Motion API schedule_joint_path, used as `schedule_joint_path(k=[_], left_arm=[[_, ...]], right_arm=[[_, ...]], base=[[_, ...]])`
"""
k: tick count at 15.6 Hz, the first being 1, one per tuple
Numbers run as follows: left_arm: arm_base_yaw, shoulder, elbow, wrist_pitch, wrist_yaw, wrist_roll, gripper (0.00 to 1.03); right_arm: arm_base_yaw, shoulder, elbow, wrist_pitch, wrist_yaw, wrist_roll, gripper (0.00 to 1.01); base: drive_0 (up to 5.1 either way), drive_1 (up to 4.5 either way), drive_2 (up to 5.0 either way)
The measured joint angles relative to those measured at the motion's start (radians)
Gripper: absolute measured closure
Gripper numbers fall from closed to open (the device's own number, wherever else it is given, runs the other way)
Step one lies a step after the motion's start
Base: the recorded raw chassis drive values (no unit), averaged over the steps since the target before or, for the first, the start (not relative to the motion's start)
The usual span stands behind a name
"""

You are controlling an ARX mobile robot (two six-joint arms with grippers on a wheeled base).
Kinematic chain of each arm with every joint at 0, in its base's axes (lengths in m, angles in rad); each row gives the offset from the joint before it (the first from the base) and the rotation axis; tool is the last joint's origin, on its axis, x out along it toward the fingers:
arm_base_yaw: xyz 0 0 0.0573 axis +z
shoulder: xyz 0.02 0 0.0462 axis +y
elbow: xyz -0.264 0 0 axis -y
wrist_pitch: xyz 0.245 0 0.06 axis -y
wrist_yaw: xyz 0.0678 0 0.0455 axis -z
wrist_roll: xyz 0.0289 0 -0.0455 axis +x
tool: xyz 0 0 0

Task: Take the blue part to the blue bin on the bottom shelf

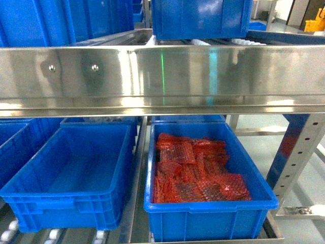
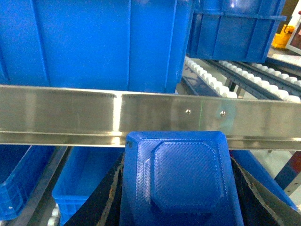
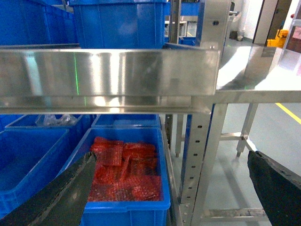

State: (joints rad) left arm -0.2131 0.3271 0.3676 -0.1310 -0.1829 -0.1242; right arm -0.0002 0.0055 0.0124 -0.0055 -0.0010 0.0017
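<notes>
Crates fill the rack seen from the head camera. On the left of the bottom shelf (image 1: 137,223) sits a blue crate (image 1: 66,178) with nothing visible inside it, its right wall just beside the central steel divider. Right of the divider stands the blue bin (image 1: 210,213), loaded with red bubble-wrap pouches (image 1: 195,170) that cover most of its floor. Above both runs a brushed steel front rail (image 1: 162,76) with two small rivets near its left end, and more blue crates stand on the tier over it.

In the left wrist view the left tool (image 2: 181,188) grips the blue part (image 2: 181,176), a flat textured piece with a raised octagonal face, held between dark fingers (image 2: 113,197) on either side; it sits just below the rail, above the lower crates.

In the right wrist view the right tool (image 3: 174,197) stands wide apart, holding nothing, its dark fingers (image 3: 66,193) at the frame's lower corners. The bin of red pouches lies below it, and a steel worktop (image 3: 254,70) stands to the right.
</notes>
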Motion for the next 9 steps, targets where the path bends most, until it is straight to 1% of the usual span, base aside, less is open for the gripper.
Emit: schedule_joint_path(k=[9], left_arm=[[0.0, 0.0, 0.0, -0.001, 0.0, 0.0, 0.59]], right_arm=[[0.0, 0.0, 0.0, 0.0, 0.001, 0.002, 0.03]], base=[[0.0, 0.0, 0.0]])
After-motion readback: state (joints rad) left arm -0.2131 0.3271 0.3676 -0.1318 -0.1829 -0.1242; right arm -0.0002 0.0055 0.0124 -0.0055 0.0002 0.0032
